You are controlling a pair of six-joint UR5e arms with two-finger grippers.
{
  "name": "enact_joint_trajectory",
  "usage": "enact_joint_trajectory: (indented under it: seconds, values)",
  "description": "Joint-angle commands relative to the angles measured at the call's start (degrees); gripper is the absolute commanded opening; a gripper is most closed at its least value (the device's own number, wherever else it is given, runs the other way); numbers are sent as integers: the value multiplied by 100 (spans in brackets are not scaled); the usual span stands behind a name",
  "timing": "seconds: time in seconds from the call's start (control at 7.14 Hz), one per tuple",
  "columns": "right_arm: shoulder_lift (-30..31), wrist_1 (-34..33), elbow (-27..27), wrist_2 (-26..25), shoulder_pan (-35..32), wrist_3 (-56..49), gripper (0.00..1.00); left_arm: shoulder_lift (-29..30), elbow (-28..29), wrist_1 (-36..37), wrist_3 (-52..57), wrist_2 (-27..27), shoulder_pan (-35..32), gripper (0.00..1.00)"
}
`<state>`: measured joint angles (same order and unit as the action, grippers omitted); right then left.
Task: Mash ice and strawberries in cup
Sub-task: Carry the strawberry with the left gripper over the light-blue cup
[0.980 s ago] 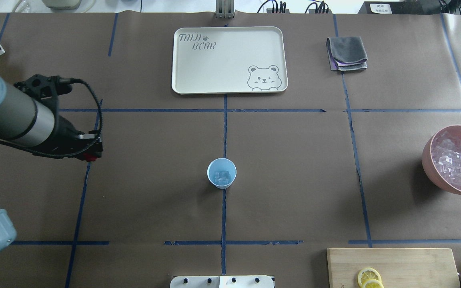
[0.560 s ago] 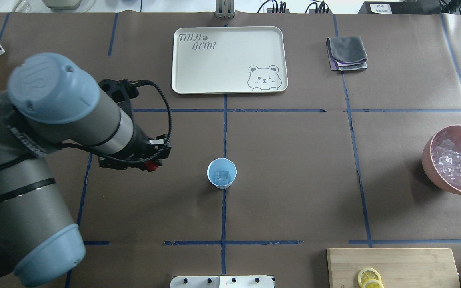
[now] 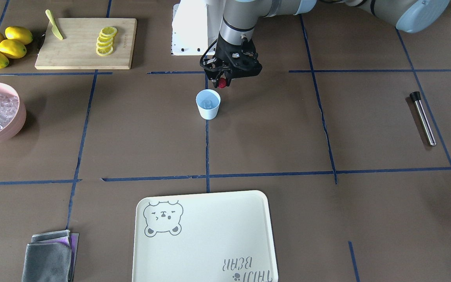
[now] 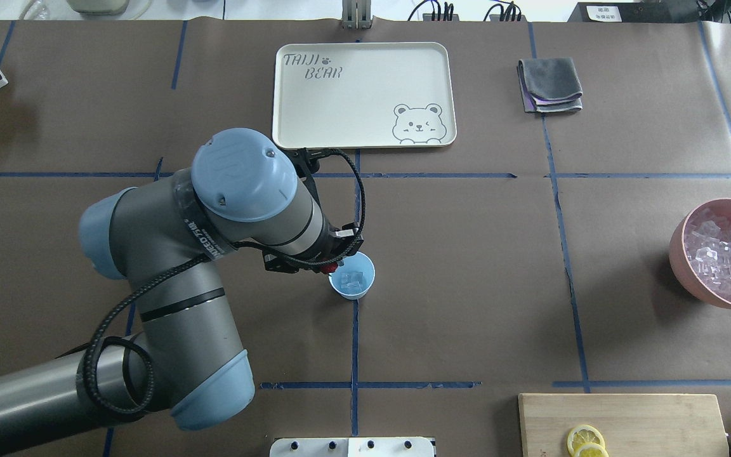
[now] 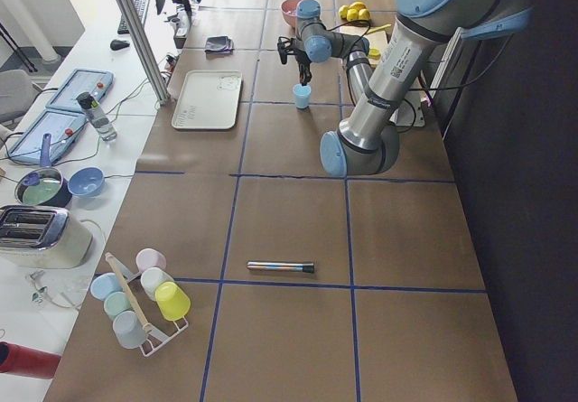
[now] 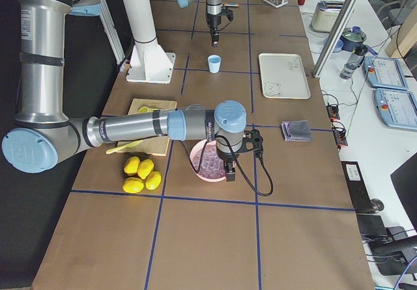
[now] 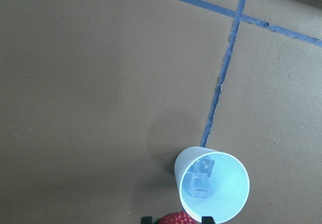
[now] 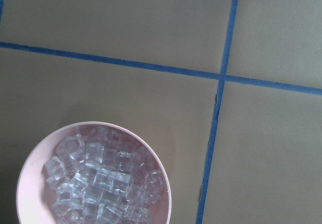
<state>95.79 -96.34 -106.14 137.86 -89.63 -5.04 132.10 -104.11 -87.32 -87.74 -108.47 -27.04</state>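
The pale-blue cup (image 4: 339, 287) stands upright mid-table on a blue tape line, with a few clear ice cubes (image 4: 352, 279) in its bottom. My left gripper (image 4: 329, 268) hangs just beside the cup's left rim, slightly above it, shut on a small red strawberry (image 3: 222, 83). In the left wrist view the cup (image 7: 236, 204) and the ice (image 7: 201, 181) sit at the lower edge, and the strawberry (image 7: 175, 219) shows between the fingertips. My right gripper (image 6: 228, 173) hovers over the pink bowl, seen only from the right side; whether it is open or shut I cannot tell.
A pink bowl (image 4: 683, 270) full of ice sits at the right edge. A cream tray (image 4: 365, 95) and a folded grey cloth (image 4: 549, 84) lie at the back. A metal rod (image 3: 423, 117) lies far left. A cutting board (image 3: 86, 55) with lemon slices sits near the base.
My left arm has swept right from the table's left edge to the cup, carrying the strawberry. The cup and its ice have not moved.
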Motion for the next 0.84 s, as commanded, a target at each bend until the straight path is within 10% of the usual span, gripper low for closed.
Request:
enact_joint_trajectory:
  seconds: [0.0, 0.42, 0.56, 0.7]
  values:
    - [19, 1, -3, 12, -11, -6, 99, 193, 618, -565, -24, 98, 94, 0]
    - [19, 1, -3, 12, -20, 3, 99, 167, 637, -567, -15, 98, 155, 4]
    - [19, 1, -12, 12, -20, 3, 99, 159, 637, -576, 11, 98, 156, 28]
    - [19, 1, -12, 12, -11, 3, 99, 133, 620, -576, 37, 116, 156, 96]
